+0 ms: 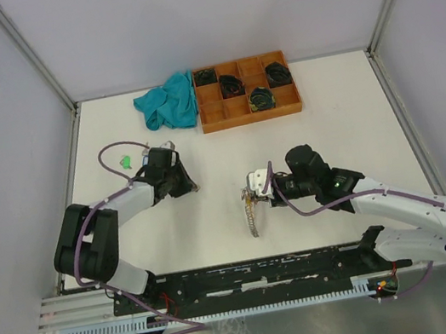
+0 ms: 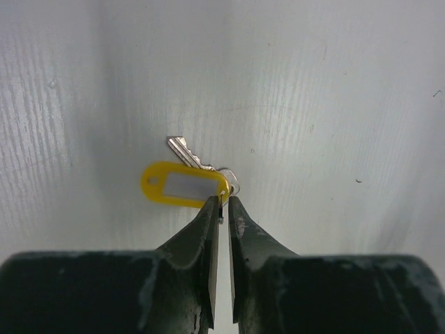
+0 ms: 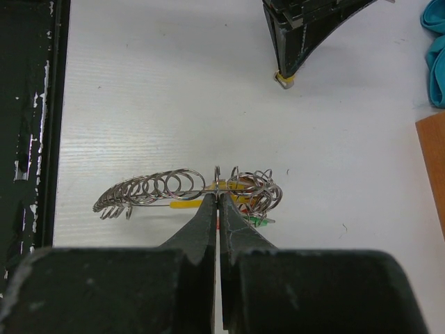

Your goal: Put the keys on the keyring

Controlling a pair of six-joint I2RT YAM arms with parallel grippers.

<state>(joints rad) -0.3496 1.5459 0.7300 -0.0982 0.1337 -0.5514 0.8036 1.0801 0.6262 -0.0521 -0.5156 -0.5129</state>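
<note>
A yellow-tagged key point(image 2: 182, 184) lies on the white table, its silver blade point(image 2: 186, 150) pointing away. My left gripper point(image 2: 224, 202) is shut on the small ring at the tag's right end. In the top view that gripper point(image 1: 192, 187) is low at the table's left centre. The keyring point(image 3: 156, 189) is a long, springy coil of thin wire, with a yellow tag hanging behind it. My right gripper point(image 3: 219, 197) is shut on its wire. Keys with green and red tags point(image 3: 259, 217) hang bunched at its right. A green-tagged key point(image 1: 125, 161) lies apart at the far left.
An orange-brown tray point(image 1: 249, 110) with black coiled bundles stands at the back centre. A teal cloth point(image 1: 169, 103) lies to its left. The black rail point(image 1: 251, 274) holding the arm bases runs along the near edge. Grey walls close in both sides.
</note>
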